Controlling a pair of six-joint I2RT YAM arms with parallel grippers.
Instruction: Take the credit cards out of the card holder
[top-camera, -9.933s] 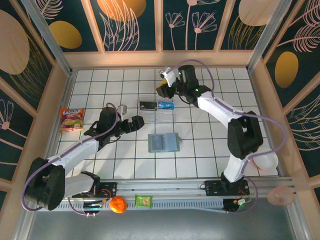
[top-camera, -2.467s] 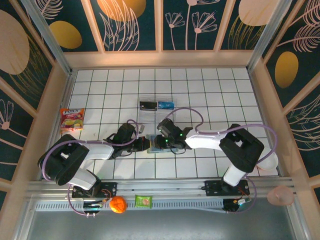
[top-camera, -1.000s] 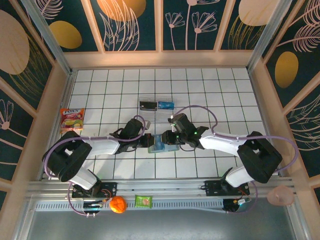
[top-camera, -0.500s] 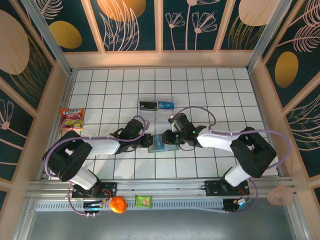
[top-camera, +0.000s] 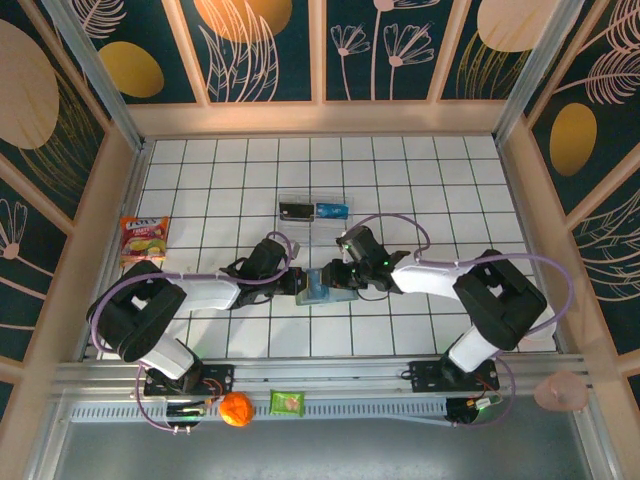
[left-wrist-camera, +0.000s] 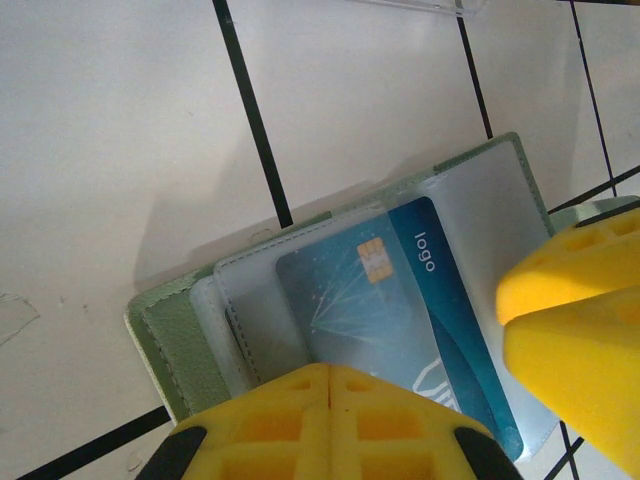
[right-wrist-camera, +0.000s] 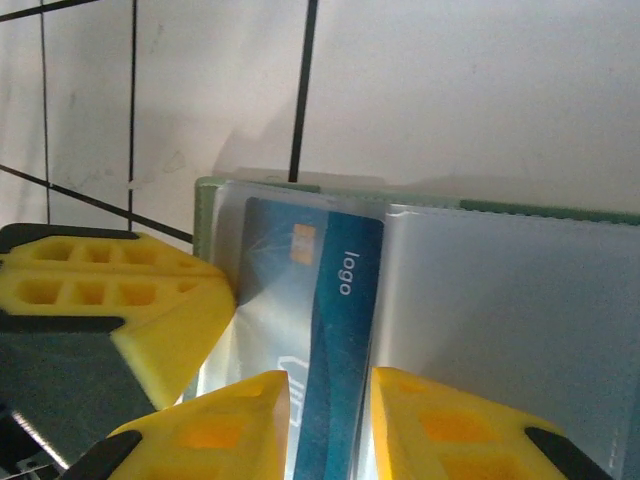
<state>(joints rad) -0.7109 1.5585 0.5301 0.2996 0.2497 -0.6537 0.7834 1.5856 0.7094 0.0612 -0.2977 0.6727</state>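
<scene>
The card holder (top-camera: 330, 285) lies open and flat on the white tiled table (top-camera: 400, 200), its long axis running from one gripper to the other. The left gripper (left-wrist-camera: 328, 400) is clenched on nothing, its tips set over the holder's near end. A blue credit card (right-wrist-camera: 310, 290) sits in a pocket, its long axis pointing straight away from the right gripper (right-wrist-camera: 330, 385) with the chip end farthest off; those jaws stand a little apart over its near end, and I cannot tell if they grip it.
</scene>
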